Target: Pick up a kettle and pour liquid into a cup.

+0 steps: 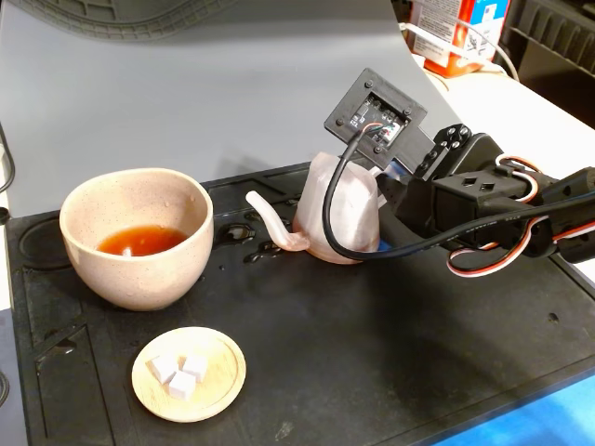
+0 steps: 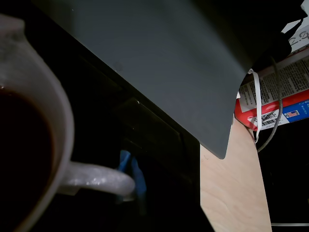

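The kettle [image 1: 339,218] is sitting on the black mat [image 1: 390,353], right of the cup [image 1: 139,237] in the fixed view, its spout [image 1: 265,216] pointing toward the cup but stopping short of the rim. The gripper [image 1: 386,209] is reaching in behind the kettle, but the body is hiding the fingers, so I cannot tell whether it is clamping the handle. With tea [image 1: 139,242] already lying in the cup, pouring well is calling for a firm hold, a lift over the rim, and a slow tilt.
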